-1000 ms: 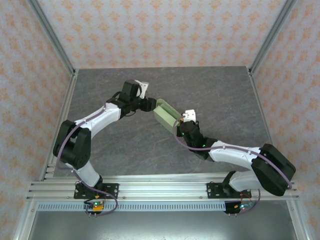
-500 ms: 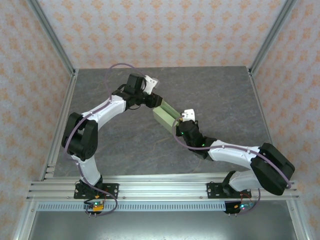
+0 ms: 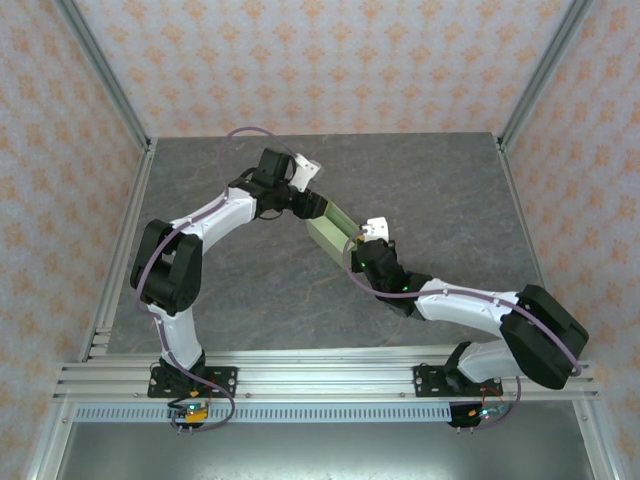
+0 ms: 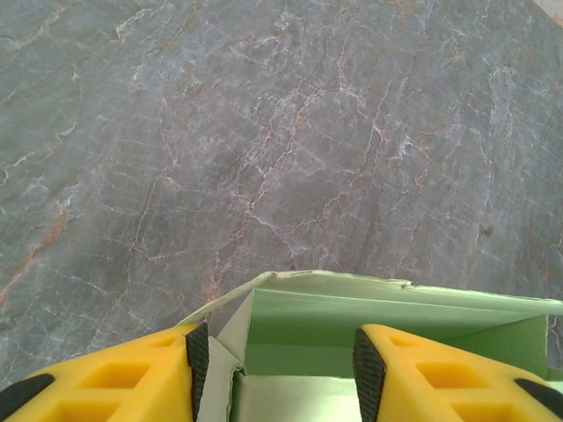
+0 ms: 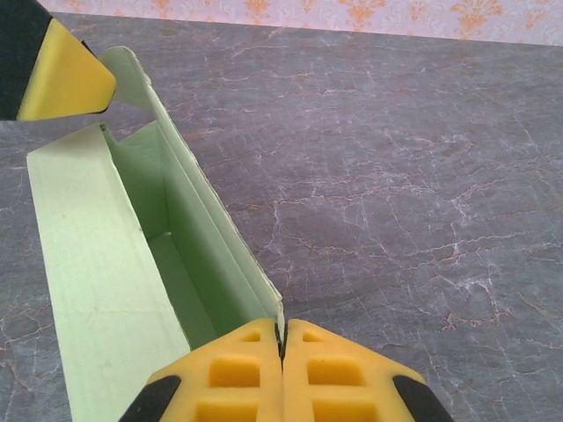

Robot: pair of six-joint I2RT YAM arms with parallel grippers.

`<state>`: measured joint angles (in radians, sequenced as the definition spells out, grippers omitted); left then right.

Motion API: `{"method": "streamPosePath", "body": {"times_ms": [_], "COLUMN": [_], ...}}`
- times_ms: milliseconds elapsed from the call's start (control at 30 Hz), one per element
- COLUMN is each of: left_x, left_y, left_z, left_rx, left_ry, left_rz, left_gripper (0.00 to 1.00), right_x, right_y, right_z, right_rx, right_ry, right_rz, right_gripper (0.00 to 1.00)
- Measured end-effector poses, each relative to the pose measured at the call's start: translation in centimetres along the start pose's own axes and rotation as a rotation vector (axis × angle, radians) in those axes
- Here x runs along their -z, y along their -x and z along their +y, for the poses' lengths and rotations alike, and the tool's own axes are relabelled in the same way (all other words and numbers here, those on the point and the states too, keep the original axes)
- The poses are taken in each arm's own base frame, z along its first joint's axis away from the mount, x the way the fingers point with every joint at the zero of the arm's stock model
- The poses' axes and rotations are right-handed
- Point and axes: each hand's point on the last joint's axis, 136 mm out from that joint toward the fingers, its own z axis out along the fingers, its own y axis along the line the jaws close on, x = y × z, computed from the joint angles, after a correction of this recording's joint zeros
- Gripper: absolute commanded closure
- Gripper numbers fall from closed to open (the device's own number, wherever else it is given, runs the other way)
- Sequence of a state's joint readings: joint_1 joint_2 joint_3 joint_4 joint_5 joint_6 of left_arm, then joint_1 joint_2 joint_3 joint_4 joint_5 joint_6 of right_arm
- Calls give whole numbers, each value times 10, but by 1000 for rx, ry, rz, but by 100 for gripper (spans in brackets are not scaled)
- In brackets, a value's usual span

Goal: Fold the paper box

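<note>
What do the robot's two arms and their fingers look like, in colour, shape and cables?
The left arm and right arm have white shells and black joints, with a thin purple cable running along each. The left fingers and right fingers are yellow blocks with square recesses and black pads.

the paper box (image 5: 88, 290) is pale green. the table (image 4: 264, 132) is grey marble with white and rusty veins. the walls (image 3: 330, 60) are pink with orange floral motifs.
</note>
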<state>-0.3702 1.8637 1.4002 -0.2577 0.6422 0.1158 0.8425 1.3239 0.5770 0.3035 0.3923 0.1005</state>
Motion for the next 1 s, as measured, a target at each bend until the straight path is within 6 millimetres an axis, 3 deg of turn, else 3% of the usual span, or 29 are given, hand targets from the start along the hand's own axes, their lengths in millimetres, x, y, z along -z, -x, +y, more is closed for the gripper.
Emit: {"method": "streamPosePath", "body": {"times_ms": [233, 367, 433, 533, 733, 867, 1000], "left_x": [9, 16, 25, 40, 53, 46, 24], "left_y": [1, 3, -8, -34, -46, -52, -54], "left_z": [24, 32, 26, 19, 28, 36, 32], "left_rx": [13, 13, -17, -100, -294, -363, -420], "left_ry": [42, 30, -4, -10, 0, 7, 44], "left_rz": [-13, -70, -114, -136, -128, -89, -23], "left_gripper": [44, 34, 25, 23, 22, 20, 21], "right_x": [-2, -2, -2, -5, -13, -12, -10], "right_y": [1, 1, 1, 1, -1, -3, -2], "right_z": [2, 4, 4, 5, 3, 12, 26], "right_rx": [2, 3, 11, 35, 93, 128, 134], "right_ry": [5, 12, 20, 49, 138, 214, 295], "right_rz": [5, 7, 10, 21, 57, 74, 81], "right_gripper": [100, 100, 100, 100, 100, 100, 100]}}
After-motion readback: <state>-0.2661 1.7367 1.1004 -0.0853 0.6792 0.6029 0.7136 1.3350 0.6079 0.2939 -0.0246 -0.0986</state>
